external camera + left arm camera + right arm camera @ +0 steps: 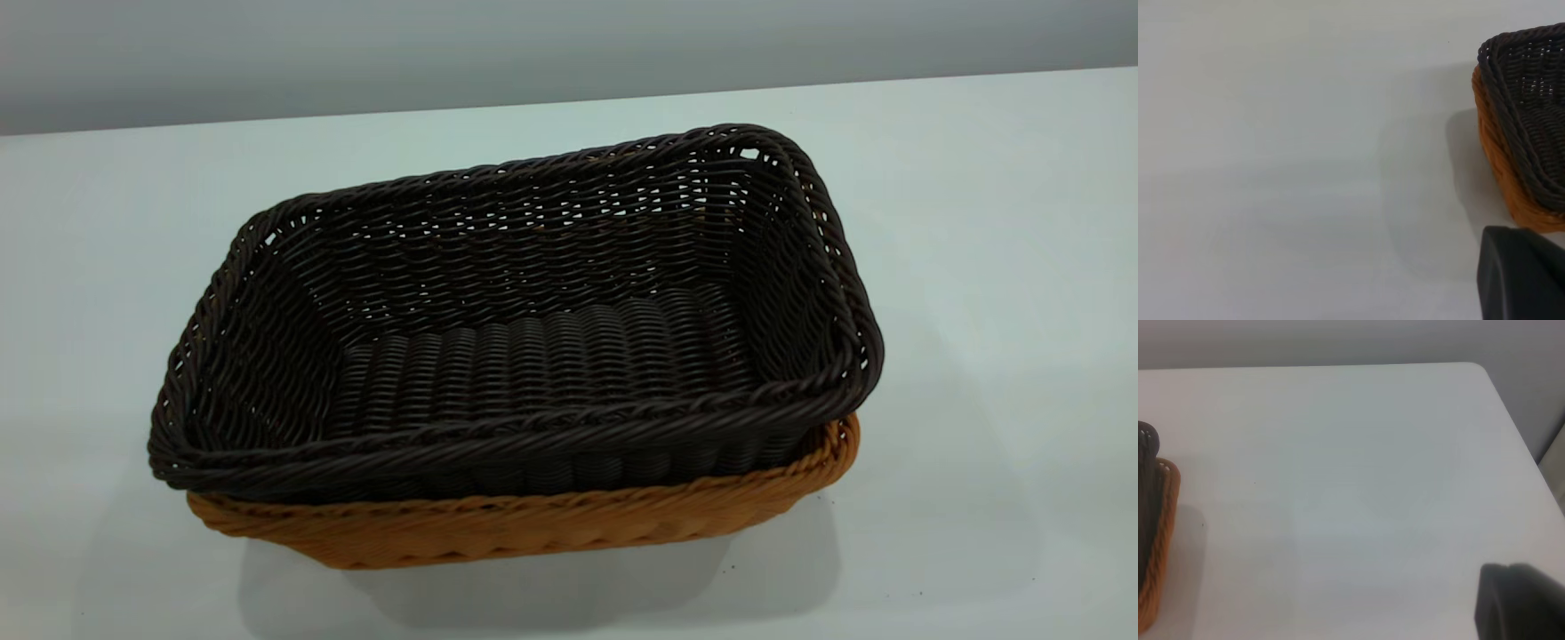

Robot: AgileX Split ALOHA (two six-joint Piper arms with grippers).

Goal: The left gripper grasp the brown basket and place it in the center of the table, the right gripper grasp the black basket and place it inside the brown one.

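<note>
White table [978, 267] carries the black basket [533, 356], nested in the brown basket [533, 524], long axis nine-to-three. Neither gripper is near; their fingers cannot be told.

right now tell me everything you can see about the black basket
The black basket is a near-black rectangular woven wicker basket with a braided rim and ribbed floor, empty and upright. It sits nested inside the brown basket, rim riding above the tan rim, slightly skewed so one end overhangs. Both stand on the white table. No hand touches it.
</note>
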